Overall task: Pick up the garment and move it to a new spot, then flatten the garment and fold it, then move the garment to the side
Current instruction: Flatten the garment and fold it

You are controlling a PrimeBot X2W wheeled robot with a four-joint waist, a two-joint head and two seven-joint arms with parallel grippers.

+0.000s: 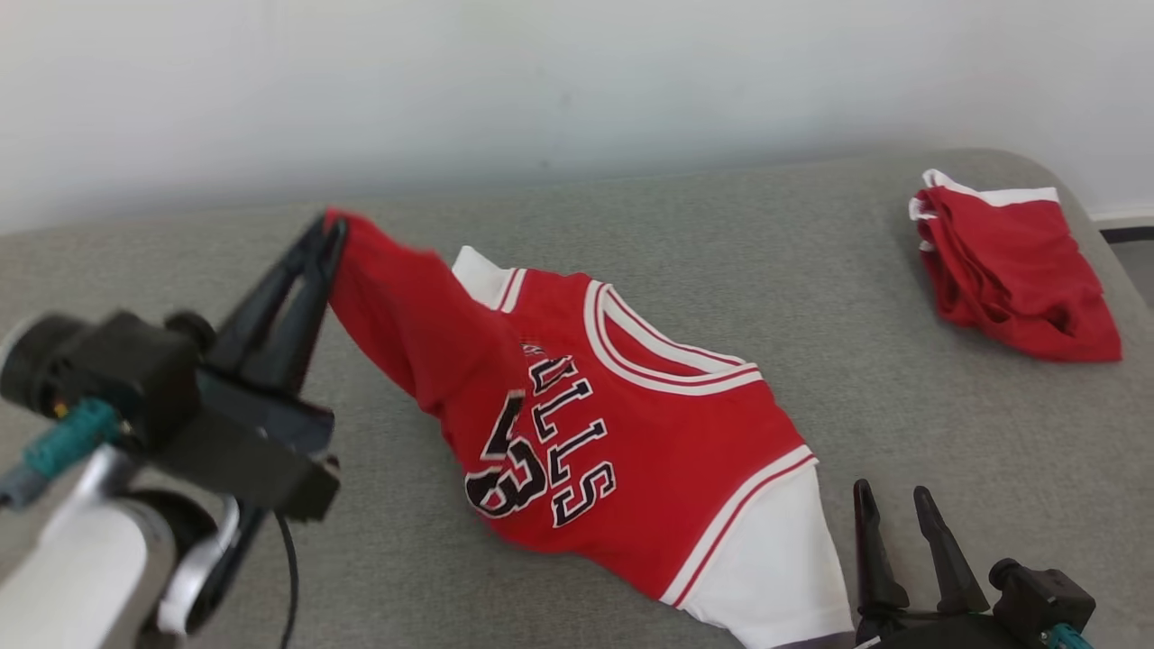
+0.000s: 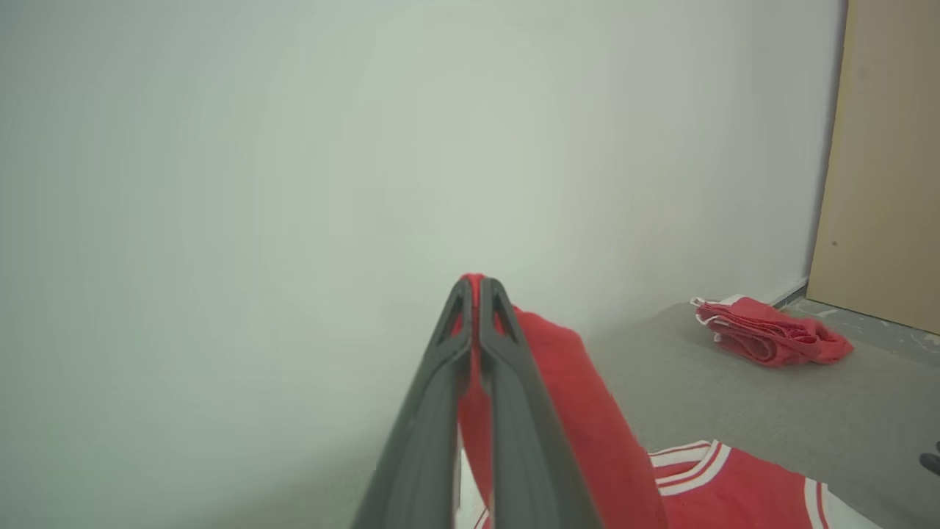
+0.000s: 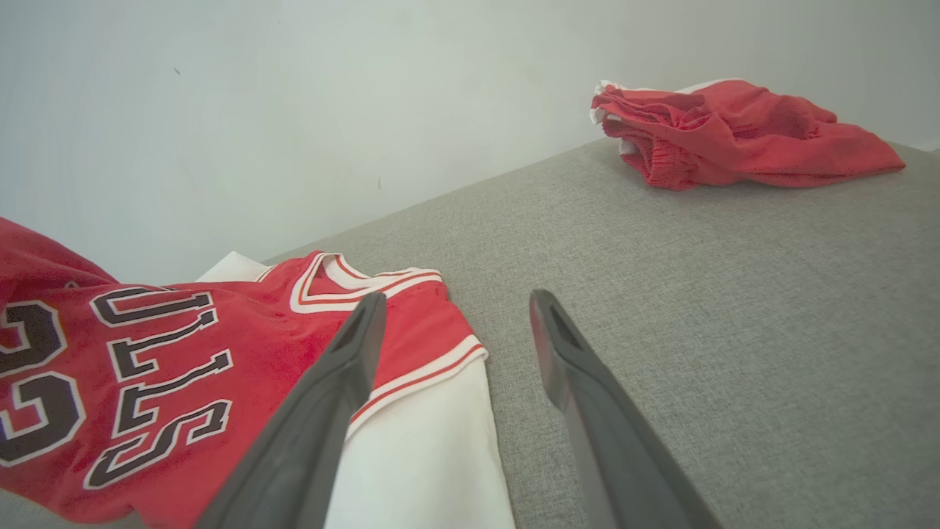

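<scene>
The garment [image 1: 622, 451] is a red jersey with white sleeves and black lettering, lying on the grey padded surface [image 1: 902, 415]. My left gripper [image 1: 332, 230] is shut on one red corner of it and holds that corner up off the surface; in the left wrist view the red cloth [image 2: 580, 419] hangs pinched between the closed fingers [image 2: 448, 367]. My right gripper [image 1: 892, 505] stands open at the lower right, just beside the jersey's white sleeve [image 1: 775, 559]. In the right wrist view its fingers [image 3: 345, 367] frame the sleeve's edge [image 3: 426, 441], with nothing between them.
A second red garment [image 1: 1014, 270] lies bunched at the far right corner of the surface, also in the right wrist view [image 3: 734, 132]. A pale wall [image 1: 541, 81] runs behind. A tan panel [image 2: 888, 162] stands at the right in the left wrist view.
</scene>
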